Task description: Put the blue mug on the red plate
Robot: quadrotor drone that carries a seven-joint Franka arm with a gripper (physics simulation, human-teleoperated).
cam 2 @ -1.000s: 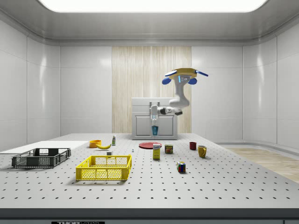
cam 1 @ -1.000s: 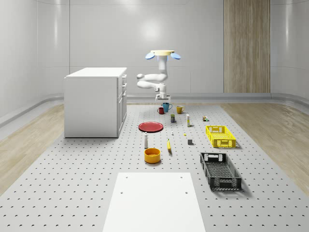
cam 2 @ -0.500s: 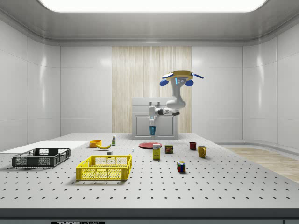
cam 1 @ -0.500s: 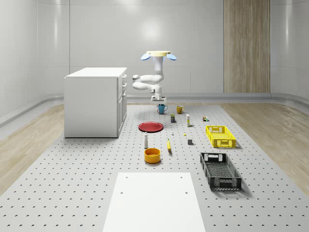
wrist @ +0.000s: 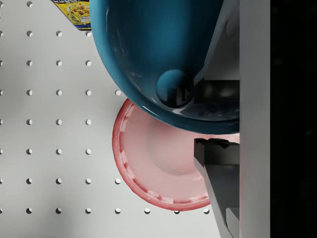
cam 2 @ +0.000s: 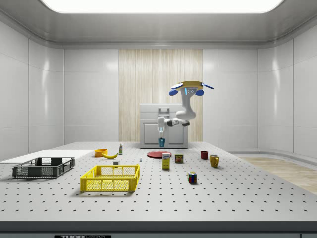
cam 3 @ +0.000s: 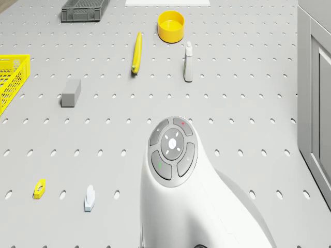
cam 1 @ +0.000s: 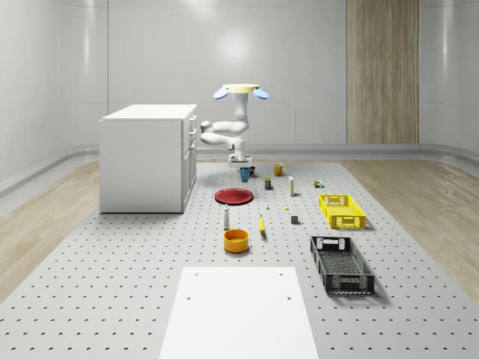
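The blue mug [cam 1: 244, 174] hangs in the air a little above the red plate [cam 1: 234, 196], held by its rim in my gripper [cam 1: 239, 162], which is shut on it. In the side view the mug [cam 2: 161, 142] is just over the plate [cam 2: 159, 154], below the gripper [cam 2: 160, 133]. In the wrist view the mug [wrist: 158, 54] overlaps one edge of the plate [wrist: 158, 168], and one finger [wrist: 218, 163] shows outside the mug's wall. The drone [cam 1: 238, 90] hovers over the table behind the plate, its arm [cam 3: 176, 170] reaching down.
A white cabinet [cam 1: 146, 157] stands on the whole-scene view's left. A yellow mug [cam 1: 278, 170], a can [cam 1: 268, 182] and a bottle [cam 1: 226, 218] stand near the plate. Nearer the camera are an orange bowl [cam 1: 236, 240], a banana [cam 1: 262, 224], a yellow crate [cam 1: 341, 210] and a black crate [cam 1: 341, 264].
The drone, arm and gripper have carried the blue mug toward the whole-scene view's left and lower, from beside the red mug to over the red plate.
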